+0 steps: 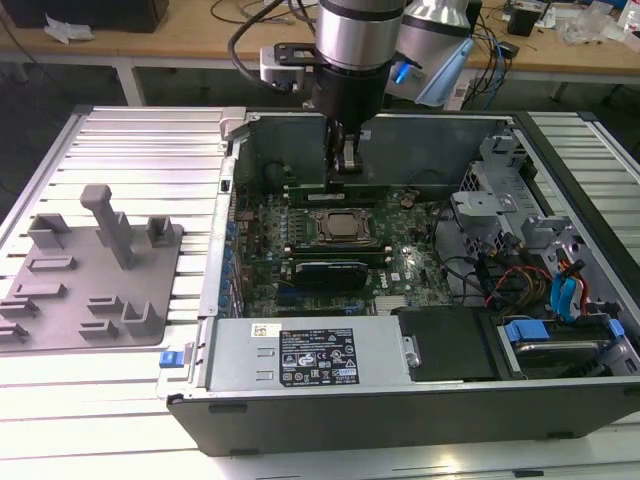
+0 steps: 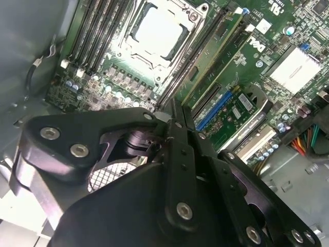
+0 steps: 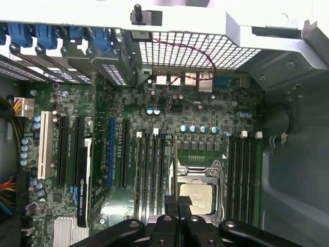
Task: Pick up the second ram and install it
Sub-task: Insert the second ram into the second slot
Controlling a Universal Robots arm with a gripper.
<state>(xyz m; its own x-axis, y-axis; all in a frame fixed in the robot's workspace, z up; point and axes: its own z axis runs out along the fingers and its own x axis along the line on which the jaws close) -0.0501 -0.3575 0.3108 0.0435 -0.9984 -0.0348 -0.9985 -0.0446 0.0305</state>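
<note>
"Above the motherboard (image 1: pixel 410 265), at the upper middle of the exterior view, what is carried by the gripper (image 1: pixel 345 172)?"

"The second ram (image 1: pixel 305 187) is gripped — the jaws are closed on its middle. The stick is seen running level to either side of them, just above the CPU socket (image 1: pixel 345 227) in the frame. In the first wrist view the second ram (image 3: pixel 176 164) is seen edge-on, reaching out from the gripper (image 3: pixel 177 201) alongside the CPU socket (image 3: pixel 198 193)."

"How much of the task can be counted as done?"

"The pick-up is judged complete. Installation is not — the stick is held inside the computer case (image 1: pixel 450 420), lined up with the slots, but whether its lower edge has met a slot cannot be told. Another green stick (image 1: pixel 300 249) appears already seated just below the CPU socket in the exterior frame. One slot therefore seems filled, and the seating of this one is left to be done."
</note>
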